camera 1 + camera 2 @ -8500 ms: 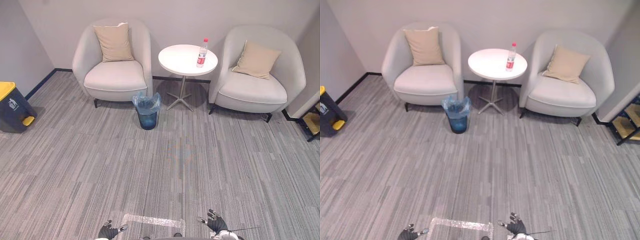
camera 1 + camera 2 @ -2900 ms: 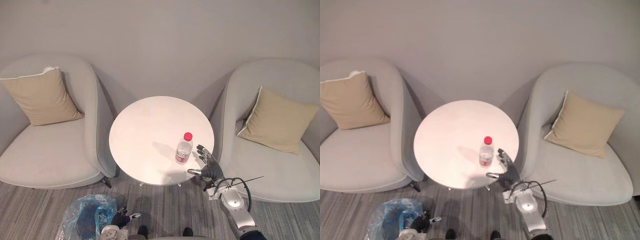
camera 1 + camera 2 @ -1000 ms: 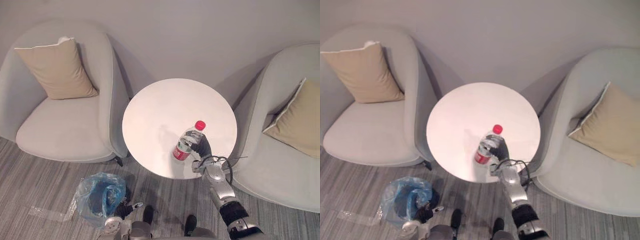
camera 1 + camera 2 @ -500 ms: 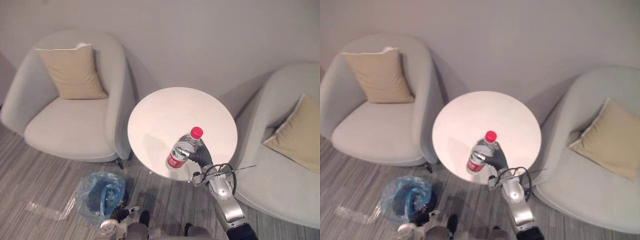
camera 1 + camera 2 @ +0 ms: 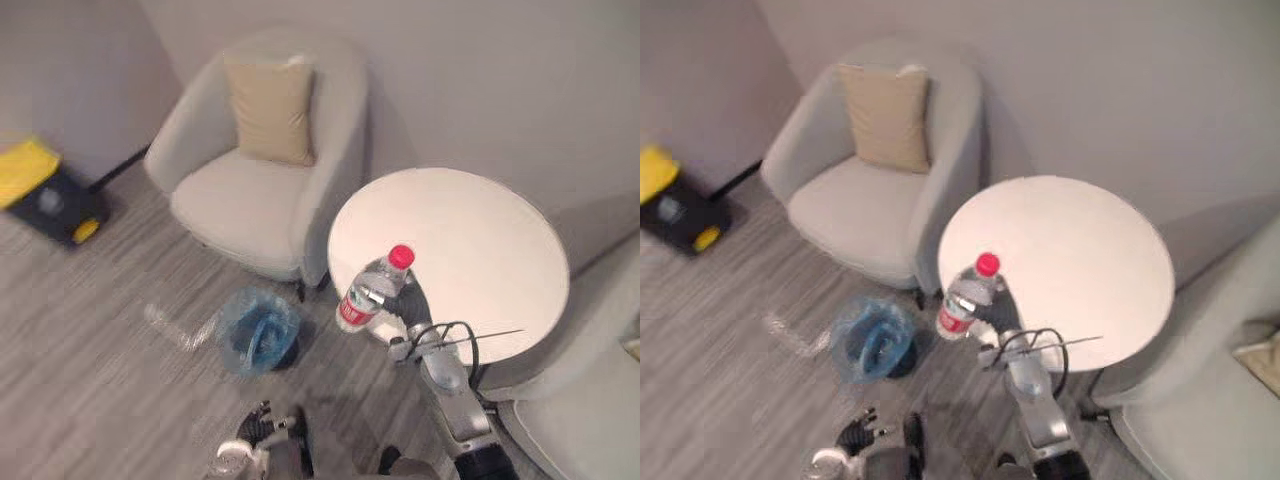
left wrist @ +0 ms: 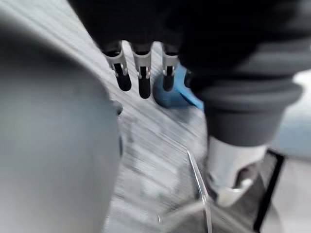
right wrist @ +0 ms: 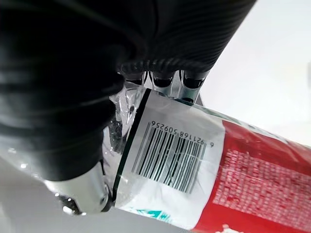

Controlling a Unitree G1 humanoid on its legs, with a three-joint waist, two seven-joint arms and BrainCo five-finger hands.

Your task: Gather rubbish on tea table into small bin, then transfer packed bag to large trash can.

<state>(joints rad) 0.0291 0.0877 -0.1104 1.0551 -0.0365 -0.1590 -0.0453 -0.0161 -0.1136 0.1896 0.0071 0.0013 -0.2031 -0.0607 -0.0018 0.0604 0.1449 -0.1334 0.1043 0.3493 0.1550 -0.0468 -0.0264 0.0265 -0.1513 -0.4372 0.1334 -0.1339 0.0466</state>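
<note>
The view has swung left since half a second ago, bringing a yellow-lidded large trash can [image 5: 48,190] into the upper left. The water bottle [image 5: 368,294] now hangs tilted over the left edge of the round white desk [image 5: 480,250], red cap up. Left of the desk stands a grey armchair [image 5: 250,200] with a tan cushion [image 5: 270,108]. The blue-bagged small bin [image 5: 255,330] sits on the floor at lower left of the bottle. The right hand [image 5: 410,305] has its fingers wrapped round the bottle's labelled body. The left hand [image 5: 858,432] hangs at the bottom edge, fingers straight and loose.
</note>
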